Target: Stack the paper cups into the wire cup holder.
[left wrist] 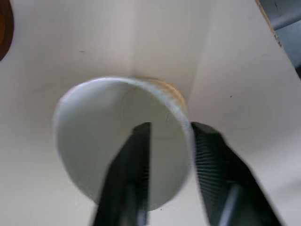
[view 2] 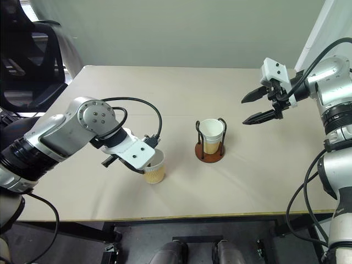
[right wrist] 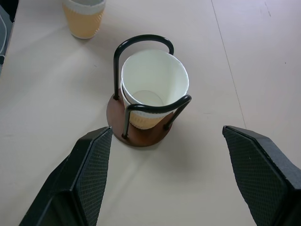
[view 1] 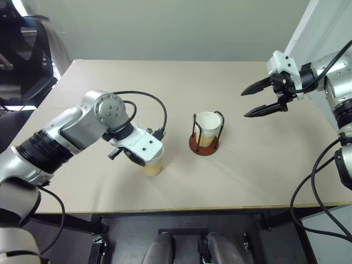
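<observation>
- Nearest the table's front edge stands a lone paper cup (view 2: 155, 171), upright on the tabletop (view 1: 231, 176). It is tan-yellow on the outside, white within, with a rolled white rim, and it tapers toward its base.
- The left gripper (left wrist: 169, 155) comes down on this cup from above. In the left wrist view one black finger (left wrist: 134, 169) sits inside the cup's mouth and the other just outside the rim, so the two fingers are pinched close together on the cup's wall.
- The cup's base rests on the table; its inside holds nothing but that finger.
- A little farther back and toward the robot's right stands the wire cup holder (right wrist: 123, 123): a round reddish-brown disc with thin black wire loops rising upright from it, about as tall as a cup.
- Inside the holder sit nested cups (right wrist: 155, 87), upright between the loops. Two rims show, one just below the other, and a band of tan wall appears low down behind the wire. The topmost cup is white inside, with nothing in it.
- The holder and the lone cup are near each other but apart.
- Farthest back and to the right, the right gripper (view 1: 263, 99) hangs above the table, pointing toward the holder, its two black fingers spread wide with nothing between them.
</observation>
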{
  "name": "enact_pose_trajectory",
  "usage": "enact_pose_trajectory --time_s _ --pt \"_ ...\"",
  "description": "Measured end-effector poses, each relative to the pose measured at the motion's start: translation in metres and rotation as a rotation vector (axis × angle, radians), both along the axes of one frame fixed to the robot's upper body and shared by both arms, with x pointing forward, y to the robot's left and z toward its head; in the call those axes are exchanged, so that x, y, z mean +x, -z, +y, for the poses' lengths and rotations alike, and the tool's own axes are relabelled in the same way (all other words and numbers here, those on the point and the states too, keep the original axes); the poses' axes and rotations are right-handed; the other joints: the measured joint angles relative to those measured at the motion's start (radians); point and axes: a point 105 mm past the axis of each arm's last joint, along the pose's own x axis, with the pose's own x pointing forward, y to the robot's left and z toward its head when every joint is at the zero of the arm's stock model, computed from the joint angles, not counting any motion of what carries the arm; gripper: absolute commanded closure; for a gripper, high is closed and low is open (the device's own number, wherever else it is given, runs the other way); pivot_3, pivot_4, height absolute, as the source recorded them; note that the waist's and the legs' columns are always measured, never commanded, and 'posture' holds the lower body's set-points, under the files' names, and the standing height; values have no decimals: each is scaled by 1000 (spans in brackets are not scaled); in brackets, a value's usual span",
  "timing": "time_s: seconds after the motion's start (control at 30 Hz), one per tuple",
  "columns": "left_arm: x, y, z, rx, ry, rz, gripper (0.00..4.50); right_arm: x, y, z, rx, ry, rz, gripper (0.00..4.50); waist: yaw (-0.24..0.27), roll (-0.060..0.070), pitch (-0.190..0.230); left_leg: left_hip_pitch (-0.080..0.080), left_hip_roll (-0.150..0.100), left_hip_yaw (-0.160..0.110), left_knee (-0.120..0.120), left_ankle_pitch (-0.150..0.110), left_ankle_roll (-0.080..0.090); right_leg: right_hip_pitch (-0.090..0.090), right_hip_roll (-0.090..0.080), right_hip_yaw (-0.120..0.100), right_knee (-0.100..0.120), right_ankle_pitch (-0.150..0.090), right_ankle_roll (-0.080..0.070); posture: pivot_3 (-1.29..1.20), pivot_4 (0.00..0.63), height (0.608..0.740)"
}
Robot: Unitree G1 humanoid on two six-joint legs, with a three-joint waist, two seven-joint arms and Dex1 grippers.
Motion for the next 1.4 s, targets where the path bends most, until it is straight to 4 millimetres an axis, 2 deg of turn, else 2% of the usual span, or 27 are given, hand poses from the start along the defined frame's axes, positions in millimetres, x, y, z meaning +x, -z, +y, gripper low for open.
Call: enact_pose_trajectory --time_s 0.03,0.3,0.47,0.5,0.6,0.73,0.83,1.07,1.2,1.4 --pt "0 0 1 1 4 -2 4476 0 0 0 1 1 1 688 0 0 0 0 0 0 0 0 0 0 0 0 0 0 1 0 150 740" --pt "7 -8 14 -2 -32 -13 4476 2 3 0 8 9 14 688 2 0 0 0 0 0 0 0 0 0 0 0 0 0 0 0 150 740" --pt "35 -38 13 -33 -80 -107 4476 2 2 1 5 9 11 688 8 0 0 -1 0 0 0 0 0 0 0 0 0 -2 -4 0 150 740" --pt "48 -51 11 -43 -100 -151 4476 3 1 1 5 11 9 688 11 0 0 -1 0 0 0 0 0 0 0 0 0 -2 -4 0 150 740" --pt "66 -80 9 -75 -134 -235 4476 3 0 1 5 10 4 688 10 0 0 -2 0 0 0 0 0 0 0 0 -2 -2 -3 0 150 740" --pt "83 -120 -14 -161 -150 -321 4476 4 2 -4 -5 32 9 688 16 0 0 -4 0 -1 -3 -2 2 0 0 0 -9 4 7 0 150 740" --pt "87 -135 -37 -208 -122 -347 4476 4 3 -5 -14 31 8 688 18 0 0 -5 -1 0 -6 -3 3 0 0 0 -15 5 9 0 150 740" --pt "86 -137 -66 -302 -97 -275 4476 4 15 -15 -114 31 -3 688 19 0 0 -9 0 2 -13 -5 5 -3 1 0 -17 5 12 0 150 740" --pt "82 -146 -82 -369 -81 -252 4476 3 18 -20 -139 34 -1 688 22 0 0 -9 1 2 -12 -6 6 -3 1 0 -17 5 12 0 150 740" --pt "79 -149 -91 -412 -86 -222 4476 0 11 -27 -105 57 7 688 25 0 0 -9 1 3 -9 -5 7 -3 1 0 -16 5 13 0 150 740"
